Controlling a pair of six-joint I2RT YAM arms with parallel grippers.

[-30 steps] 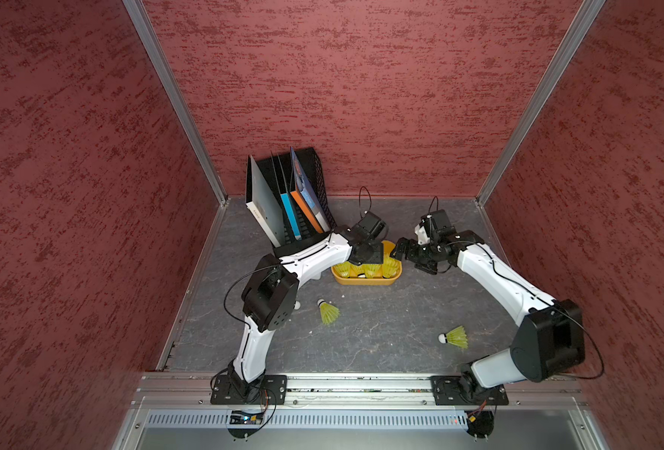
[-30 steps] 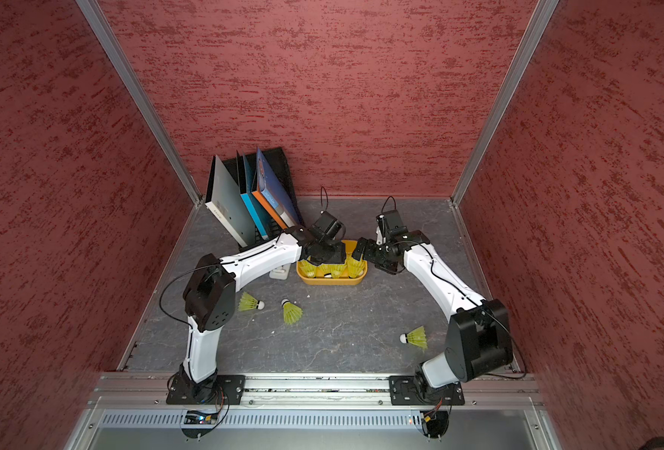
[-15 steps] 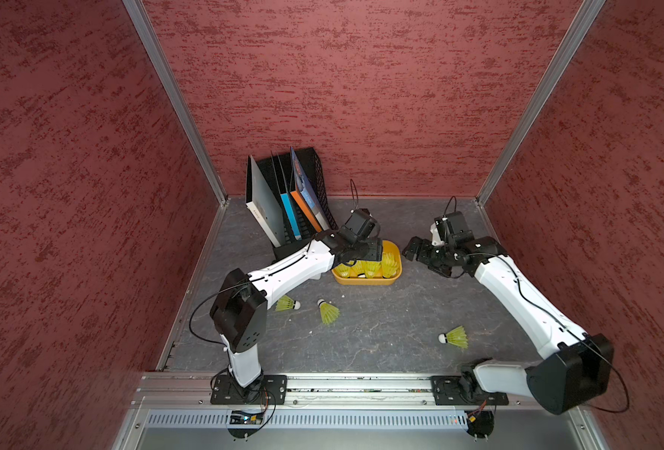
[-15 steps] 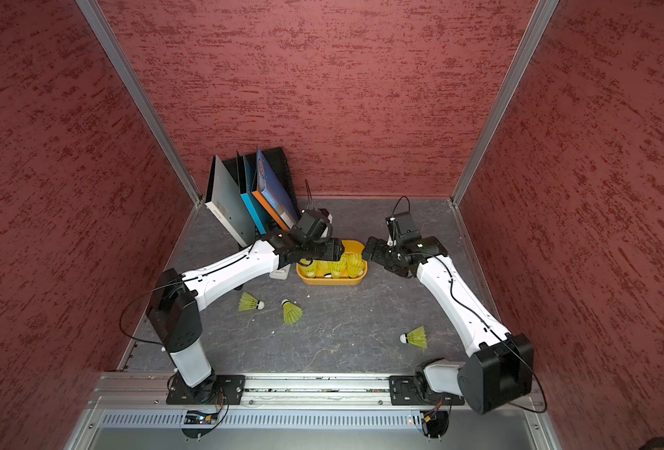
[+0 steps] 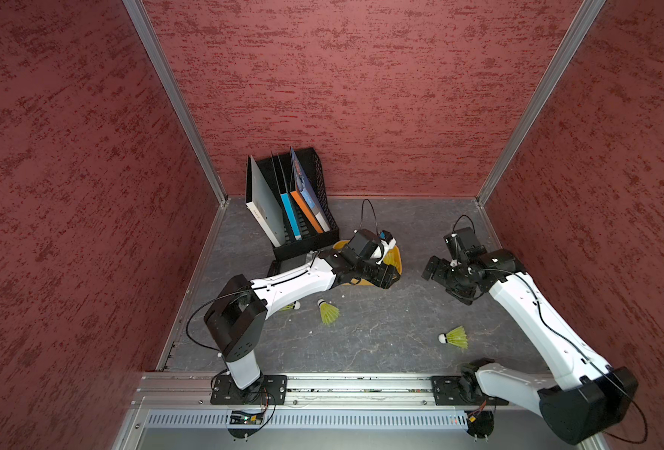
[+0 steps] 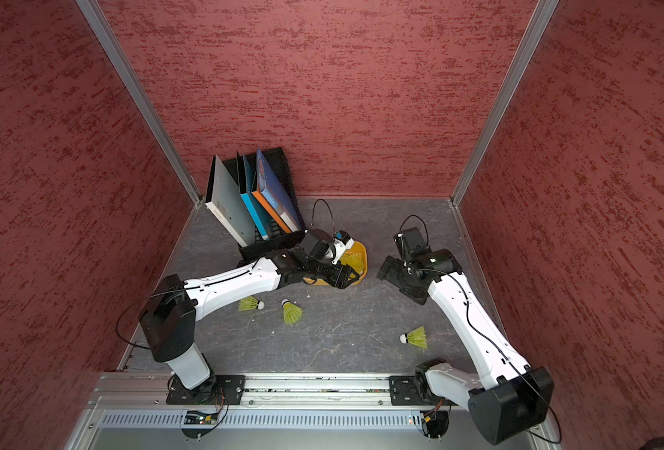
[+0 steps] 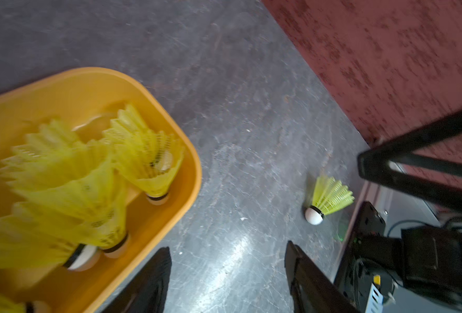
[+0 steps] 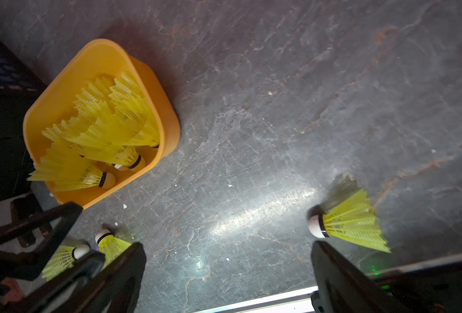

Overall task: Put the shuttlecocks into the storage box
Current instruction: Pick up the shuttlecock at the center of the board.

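The grey table (image 5: pixel 381 350) lies mostly bare in front of the arms, with red walls (image 5: pixel 361 97) on three sides. The left arm (image 5: pixel 295 280) reaches across and hides most of the orange box (image 5: pixel 395 260) in both top views. The right arm (image 5: pixel 525 307) stands apart, to the right of the box. A black file rack (image 5: pixel 319 183) stands to the left of the box, toward the back.

The left gripper (image 7: pixel 227 252) is spread and empty, over bare table just beside the box's rim. The right gripper (image 8: pixel 228 246) is spread wide, also empty.

A heap of shuttlecocks (image 8: pixel 110 130) lies in the box, blurred in the left wrist view. Three more lie loose on the table:
- the right shuttlecock (image 5: pixel 455 337)
- the middle shuttlecock (image 5: pixel 328 311)
- the left shuttlecock (image 6: pixel 250 304), which is half hidden under the left arm in a top view (image 5: pixel 292 306)
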